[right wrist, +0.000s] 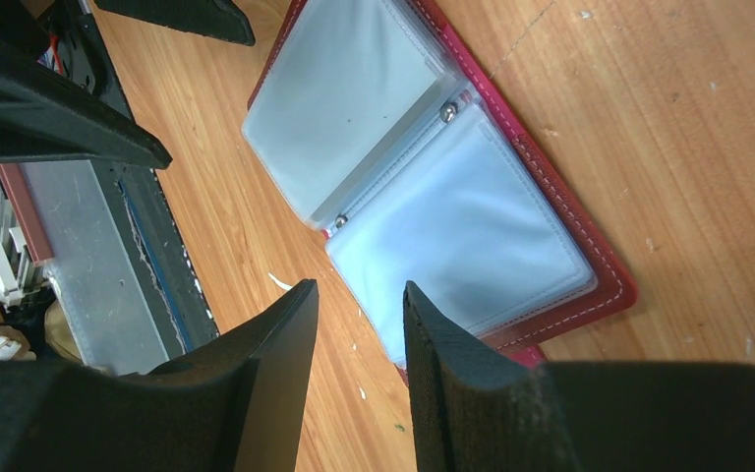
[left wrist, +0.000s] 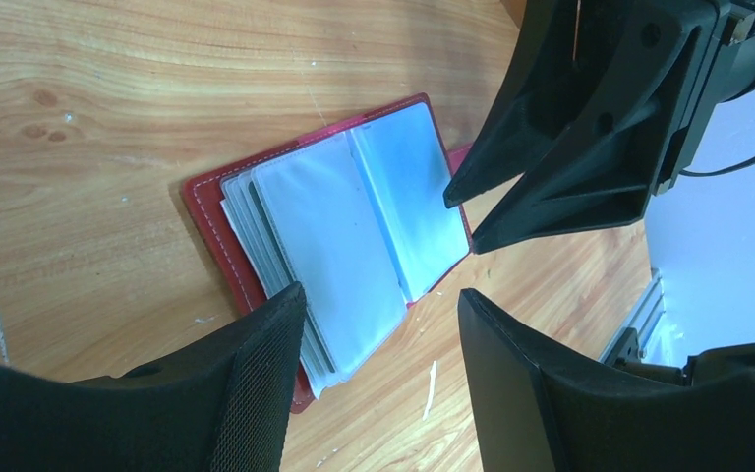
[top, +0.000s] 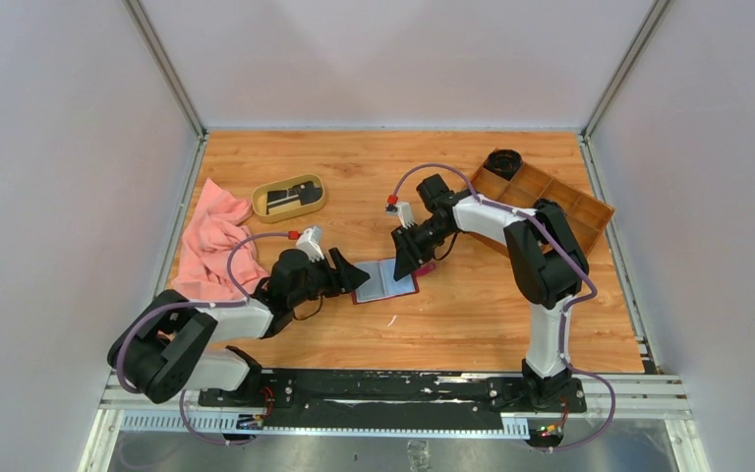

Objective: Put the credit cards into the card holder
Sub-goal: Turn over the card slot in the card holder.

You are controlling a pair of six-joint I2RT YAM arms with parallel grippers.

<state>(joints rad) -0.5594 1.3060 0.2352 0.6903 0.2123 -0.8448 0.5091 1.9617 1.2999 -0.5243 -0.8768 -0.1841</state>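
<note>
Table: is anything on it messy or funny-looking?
A little. The pink cloth lies crumpled at the left edge, the wooden tray sits crooked at the far right, and small white scraps dot the wood beside the open card holder. Nothing looks broken.

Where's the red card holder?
In the top view, the card holder lies open in the middle, between the left end effector and the right end effector.

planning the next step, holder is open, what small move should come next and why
Probably swing the left gripper toward the tan dish: the credit cards lie there, the card holder already lies open, and neither it nor the right gripper holds anything.
</note>
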